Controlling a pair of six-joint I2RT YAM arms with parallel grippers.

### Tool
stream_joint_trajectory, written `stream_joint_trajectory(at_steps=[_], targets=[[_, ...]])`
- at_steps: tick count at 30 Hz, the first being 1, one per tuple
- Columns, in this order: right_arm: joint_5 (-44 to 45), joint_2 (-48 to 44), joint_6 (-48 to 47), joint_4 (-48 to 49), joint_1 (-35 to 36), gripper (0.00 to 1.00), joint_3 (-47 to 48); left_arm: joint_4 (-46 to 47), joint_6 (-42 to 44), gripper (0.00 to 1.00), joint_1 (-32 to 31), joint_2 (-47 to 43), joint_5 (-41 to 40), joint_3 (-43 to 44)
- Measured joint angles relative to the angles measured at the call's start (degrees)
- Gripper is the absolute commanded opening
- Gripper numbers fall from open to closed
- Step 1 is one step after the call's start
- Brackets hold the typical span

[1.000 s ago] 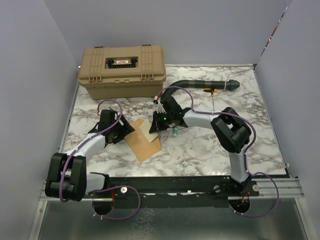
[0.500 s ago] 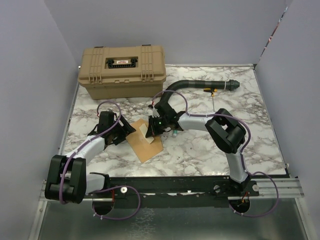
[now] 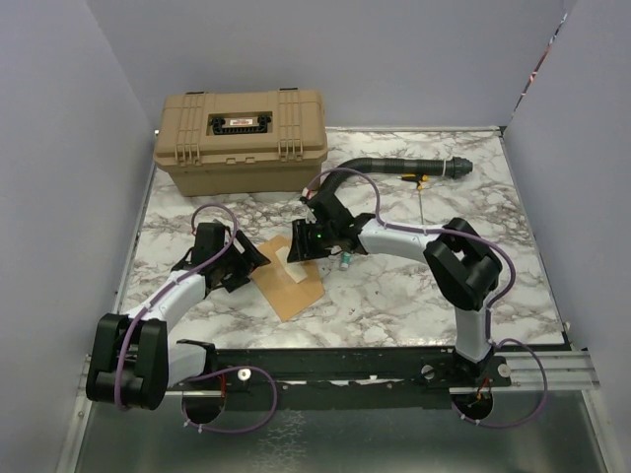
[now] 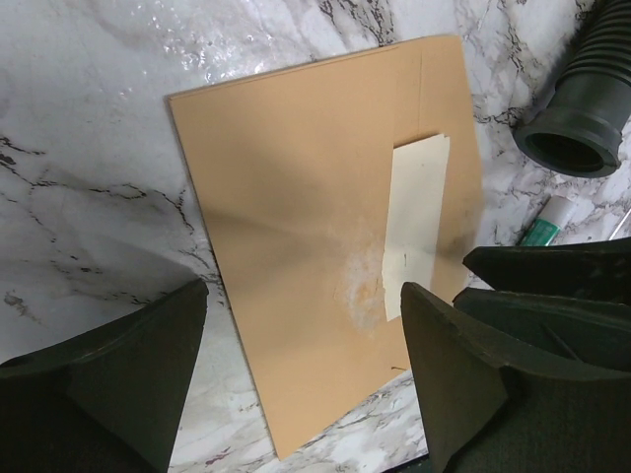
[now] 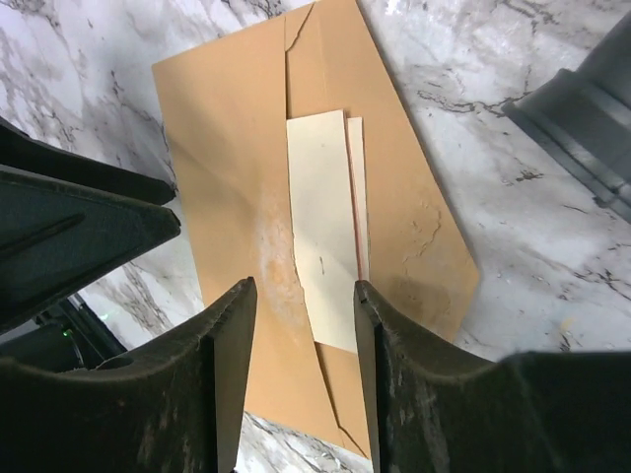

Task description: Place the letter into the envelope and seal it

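The envelope (image 4: 286,227) is seen lying flat on the marble table (image 3: 394,296), near the front and between the two arms, set at a slant to the table's edges. The letter (image 5: 320,217) is found at the envelope's mouth: its left part appears to be tucked under the front layer, while a pale strip is left showing over the opened flap. Whether it is pushed fully home cannot be told. The left gripper (image 4: 304,296) is held low over the envelope's left side with its jaws spread wide, and nothing is clasped between them. The right gripper (image 5: 304,291) is poised over the exposed strip with its jaws parted; the letter is seen in the gap and is not pinched, though contact of the fingertips with the paper cannot be judged. The two grippers are brought close together, tips facing across the envelope. A small tube (image 4: 547,219) is seen on the table just beside the envelope's right edge. A black hose (image 3: 394,166) is laid further back, and a tan toolbox (image 3: 242,138) is set at the far left, lid closed.
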Motion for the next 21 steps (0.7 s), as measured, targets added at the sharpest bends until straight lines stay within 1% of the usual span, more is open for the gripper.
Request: stream_joint_trajectory(at_steps=[1,4,7,10,14,18,21], targets=[[0.46,-0.42,-0.17,-0.28,0.00,0.46,0.00,-0.07,0.00,0.82,0.00,0.00,0.00,0.04],[1.60,-0.83,-0.87,-1.09,0.00,0.33,0.22,-0.26,0.04,0.81,0.00,0.00,0.00,0.11],[1.81,-0.15,-1.84,-2.62,0.00,0.31,1.40,-1.25,-0.15,0.81,0.00,-0.07,-0.55,0.31],[1.88,1.86,-2.62,-3.45,0.00,0.33,4.17,-2.29,-0.96,0.80,-0.22,-0.63,-1.88,0.31],[1.92,4.24,-3.10,-4.68,0.00,0.36,6.58,-3.04,-1.51,0.75,-0.26,-0.76,-2.49,0.31],[1.99,5.81,-3.15,-5.97,0.02,0.46,6.91,-3.21,-1.77,0.72,-0.26,-0.44,-2.49,0.31],[1.92,5.97,-3.10,-5.92,-0.02,0.48,7.04,-3.21,-1.86,0.68,-0.24,-0.44,-2.67,0.26]])
